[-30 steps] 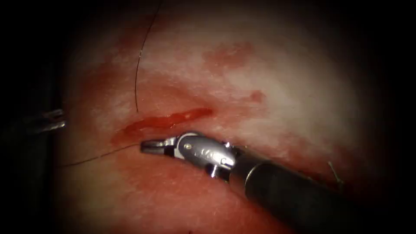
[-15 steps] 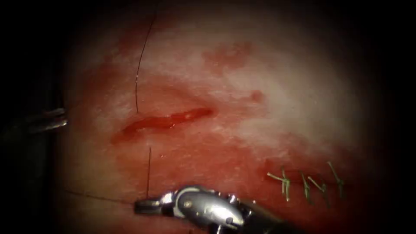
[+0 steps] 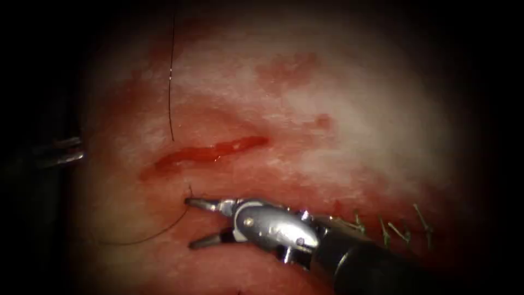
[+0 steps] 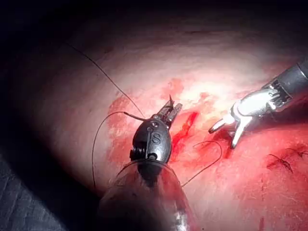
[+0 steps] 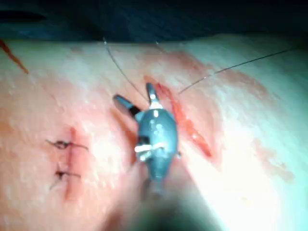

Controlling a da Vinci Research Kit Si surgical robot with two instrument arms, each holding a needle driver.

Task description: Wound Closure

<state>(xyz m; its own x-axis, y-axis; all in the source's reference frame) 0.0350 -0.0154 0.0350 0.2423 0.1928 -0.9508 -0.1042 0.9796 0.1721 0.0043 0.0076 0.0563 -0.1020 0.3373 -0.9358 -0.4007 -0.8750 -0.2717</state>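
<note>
The right arm's tool is being held with its jaws spread wide apart just below the cut, nothing being gripped between them. Its upper jaw tip is lying right at the spot where the thread is emerging from the tissue below the cut; whether metal is touching thread there cannot be told. From that spot the thread is curving down and away to the left of the cut in a slack arc. Another strand is running from above the cut almost straight down to its left end.

The left arm's tool is seen in the left wrist view with its jaws slightly open over the cut, a dark strand of thread being met at its tip; whether it is clamped cannot be told. The cut is lying with its long axis slanting, its right end higher. Finished stitches are sitting right of the cut, beside the right tool's shaft. The needle cannot be made out.
</note>
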